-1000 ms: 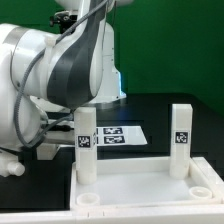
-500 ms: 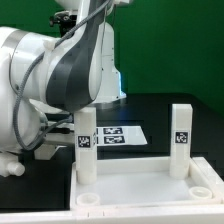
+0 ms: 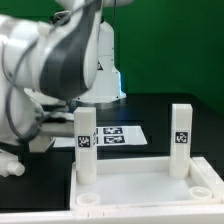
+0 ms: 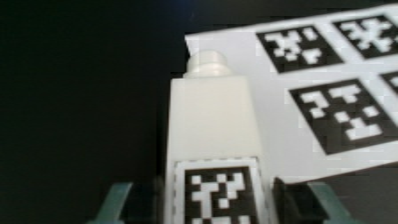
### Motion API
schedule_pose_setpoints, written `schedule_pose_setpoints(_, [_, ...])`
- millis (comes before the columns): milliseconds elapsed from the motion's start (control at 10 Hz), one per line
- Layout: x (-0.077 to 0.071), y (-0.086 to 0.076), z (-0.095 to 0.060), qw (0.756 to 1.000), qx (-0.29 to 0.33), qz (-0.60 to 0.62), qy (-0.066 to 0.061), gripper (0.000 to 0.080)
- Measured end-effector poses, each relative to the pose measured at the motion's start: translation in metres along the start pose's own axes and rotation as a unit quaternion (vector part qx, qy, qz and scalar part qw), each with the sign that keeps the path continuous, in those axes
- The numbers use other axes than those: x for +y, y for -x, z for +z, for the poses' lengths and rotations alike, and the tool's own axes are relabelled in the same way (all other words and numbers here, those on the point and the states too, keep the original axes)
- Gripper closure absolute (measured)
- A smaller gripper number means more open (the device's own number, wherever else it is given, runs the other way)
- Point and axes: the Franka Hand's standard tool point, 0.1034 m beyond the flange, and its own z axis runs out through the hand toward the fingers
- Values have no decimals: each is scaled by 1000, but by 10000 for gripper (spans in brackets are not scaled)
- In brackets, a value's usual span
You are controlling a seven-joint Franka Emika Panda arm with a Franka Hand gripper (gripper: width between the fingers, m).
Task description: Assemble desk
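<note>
The desk shows four legs and one tabletop [image 3: 135,196]. The tabletop lies at the near edge of the black counter [image 3: 160,110]. Two legs stand upright at its far corners, one toward the exterior view's left [image 3: 86,146] and one toward its right [image 3: 181,140]. Two round sockets [image 3: 88,204] [image 3: 204,191] show at the near corners. The third leg [image 4: 214,115] is held in the gripper along the marker board's [image 4: 331,76] edge, peg [image 4: 210,65] pointing away from the wrist. The pincer [image 4: 214,192] straddles this leg's tagged end, one finger [image 4: 121,203] on each side. They grip it. Four tags show partly on the board.
</note>
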Motion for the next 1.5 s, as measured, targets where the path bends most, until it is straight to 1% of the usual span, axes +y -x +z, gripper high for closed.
schedule_pose_setpoints(100, [1, 10, -28, 999, 39, -10, 2, 517])
schedule_pose_setpoints(200, [-3, 20, -54, 996, 90, -18, 3, 517])
schedule_pose_setpoints(300, [-1, 14, -51, 991, 134, -20, 6, 517])
schedule_pose_setpoints(400, [-1, 15, -44, 989, 144, -20, 5, 517])
schedule_pose_setpoints(500, [-1, 12, -53, 984, 179, -23, 7, 517])
schedule_pose_setpoints(600, [-2, 20, -71, 978, 205, -30, 1, 515])
schedule_pose_setpoints(700, [-6, 28, -100, 973, 229, -35, 0, 515])
schedule_pose_setpoints(800, [-11, 26, -133, 958, 282, -47, 7, 515])
schedule_pose_setpoints(900, [-19, 28, -154, 939, 337, -63, 17, 515])
schedule_pose_setpoints(1000, [-25, 27, -154, 917, 392, -64, 21, 515])
schedule_pose_setpoints(1100, [-23, 28, -147, 908, 414, -64, 19, 515])
schedule_pose_setpoints(1200, [-20, 26, -151, 895, 442, -60, 22, 515])
schedule_pose_setpoints(1300, [-24, 26, -157, 884, 463, -59, 26, 515])
schedule_pose_setpoints(1400, [-41, 29, -179, 866, 494, -70, 34, 515])
schedule_pose_setpoints(1500, [-57, 31, -197, 848, 523, -79, 42, 515])
